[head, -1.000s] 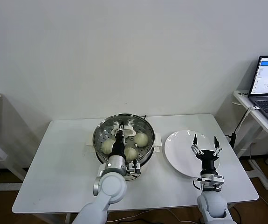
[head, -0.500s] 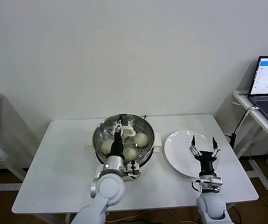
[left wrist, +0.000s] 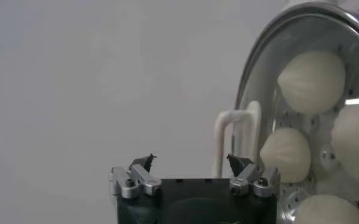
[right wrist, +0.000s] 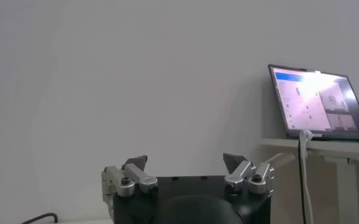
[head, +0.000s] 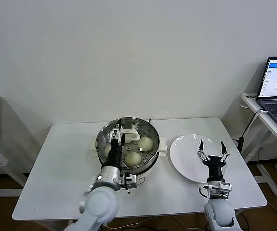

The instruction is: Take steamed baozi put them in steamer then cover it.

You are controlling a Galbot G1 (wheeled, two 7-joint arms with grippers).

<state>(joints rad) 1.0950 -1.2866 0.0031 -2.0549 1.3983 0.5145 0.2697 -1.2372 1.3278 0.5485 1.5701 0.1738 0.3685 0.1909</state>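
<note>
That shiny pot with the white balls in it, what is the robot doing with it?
Those balls are steamed baozi, buns sitting inside the steamer. The clear cover with its white handle lies on the pot. The left gripper is open just beside that handle, holding nothing. The right gripper hangs open above the empty white plate on the table.

The steamer is shiny silver steel, its tray dotted with small holes; the steamed baozi are cream-white, as is the cover handle; the plate and the table are plain white
</note>
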